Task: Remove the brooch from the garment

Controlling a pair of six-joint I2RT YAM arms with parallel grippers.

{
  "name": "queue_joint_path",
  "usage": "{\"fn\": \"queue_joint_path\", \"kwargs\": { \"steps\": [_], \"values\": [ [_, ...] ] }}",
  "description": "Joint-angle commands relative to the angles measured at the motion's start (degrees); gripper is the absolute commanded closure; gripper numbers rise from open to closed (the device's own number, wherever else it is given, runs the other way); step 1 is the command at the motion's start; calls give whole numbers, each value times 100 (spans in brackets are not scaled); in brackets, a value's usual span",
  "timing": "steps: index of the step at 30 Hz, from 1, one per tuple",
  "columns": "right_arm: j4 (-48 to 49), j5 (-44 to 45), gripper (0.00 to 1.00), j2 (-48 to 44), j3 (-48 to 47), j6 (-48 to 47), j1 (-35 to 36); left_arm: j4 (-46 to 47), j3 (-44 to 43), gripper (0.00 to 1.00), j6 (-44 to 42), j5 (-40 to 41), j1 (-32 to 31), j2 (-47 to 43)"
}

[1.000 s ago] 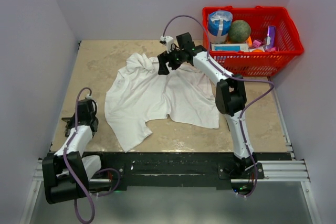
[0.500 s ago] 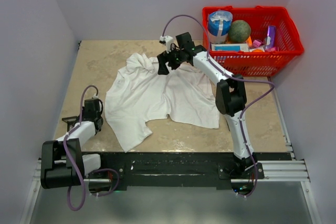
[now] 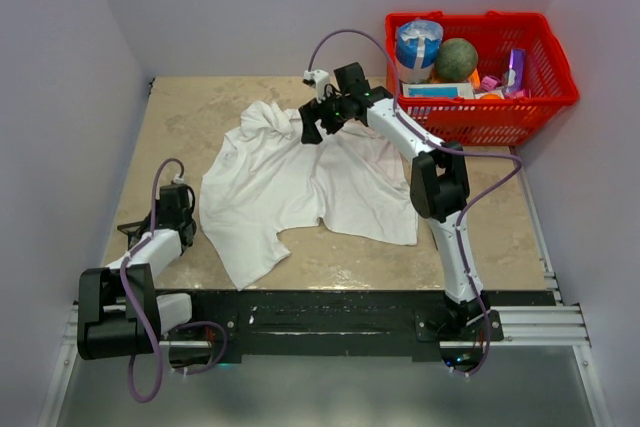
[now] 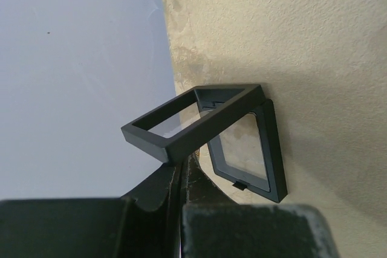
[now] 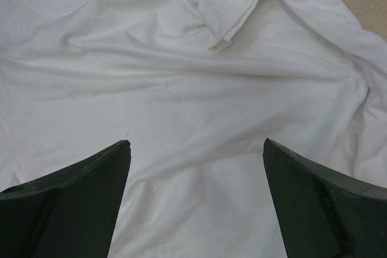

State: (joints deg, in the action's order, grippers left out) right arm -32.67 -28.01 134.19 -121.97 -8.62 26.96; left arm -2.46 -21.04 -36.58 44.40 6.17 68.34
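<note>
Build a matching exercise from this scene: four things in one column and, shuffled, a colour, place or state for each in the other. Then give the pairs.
Column one
1. garment
2. basket
3. right end effector
4. black case

Column two
A. open, above the far part of the garment
B. red, at the far right
C. white, spread out and wrinkled
D. hinged lid raised

Pairs: 1-C, 2-B, 3-A, 4-D
</note>
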Motion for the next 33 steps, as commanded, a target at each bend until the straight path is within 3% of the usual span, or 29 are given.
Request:
{"fn": "queue_joint_path", "kwargs": {
  "steps": [1, 33],
  "values": [
    [-3, 50, 6, -332, 7, -96, 28, 333, -129, 100, 125, 192, -37, -5],
    [-47, 32, 5, -314, 33, -105, 37, 615, 12, 100, 160, 200, -46, 365]
  ]
}}
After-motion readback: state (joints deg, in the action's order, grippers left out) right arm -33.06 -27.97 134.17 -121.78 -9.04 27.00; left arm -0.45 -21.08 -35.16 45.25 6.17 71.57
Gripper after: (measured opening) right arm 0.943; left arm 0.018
